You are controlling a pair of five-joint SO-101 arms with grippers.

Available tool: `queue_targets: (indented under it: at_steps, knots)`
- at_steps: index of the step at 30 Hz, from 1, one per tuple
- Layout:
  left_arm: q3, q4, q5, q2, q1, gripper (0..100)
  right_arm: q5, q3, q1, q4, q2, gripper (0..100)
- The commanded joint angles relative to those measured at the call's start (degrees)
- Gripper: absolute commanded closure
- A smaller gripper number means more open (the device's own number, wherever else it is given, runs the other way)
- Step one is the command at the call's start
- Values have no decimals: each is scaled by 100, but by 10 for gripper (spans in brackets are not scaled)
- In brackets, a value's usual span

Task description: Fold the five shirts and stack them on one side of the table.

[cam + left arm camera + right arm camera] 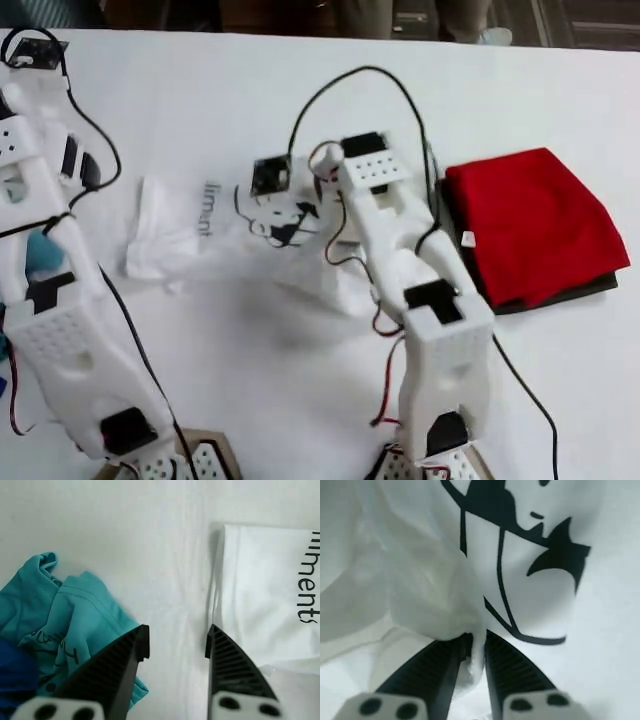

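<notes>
Pinching white shirt (420,580), right hand (477,640) nearly closed

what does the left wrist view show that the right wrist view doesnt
Left wrist view's own: the left gripper with fingers open over bare table, a crumpled teal shirt beside it, and a dark blue cloth at the teal shirt's edge. Right wrist view's own: the right gripper with fingers closed on a fold of the white shirt, next to its black drawing. Shared: the white shirt, seen in the left wrist view as a flat edge with black lettering.
</notes>
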Motion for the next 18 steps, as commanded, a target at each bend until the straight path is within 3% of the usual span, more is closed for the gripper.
queue_targets:
  at_steps: [1, 8, 18]
  knots:
    - [-22, -53, -26, -396, -9, 789, 0, -290, 84, 66, 180, 968]
    - [-22, -44, -26, -360, 35, 789, -466, -1116, 215, 690, 180, 706]
    - [-75, -18, -9, -9, 79, 789, -457, -2497, 532, 1341, 180, 712]
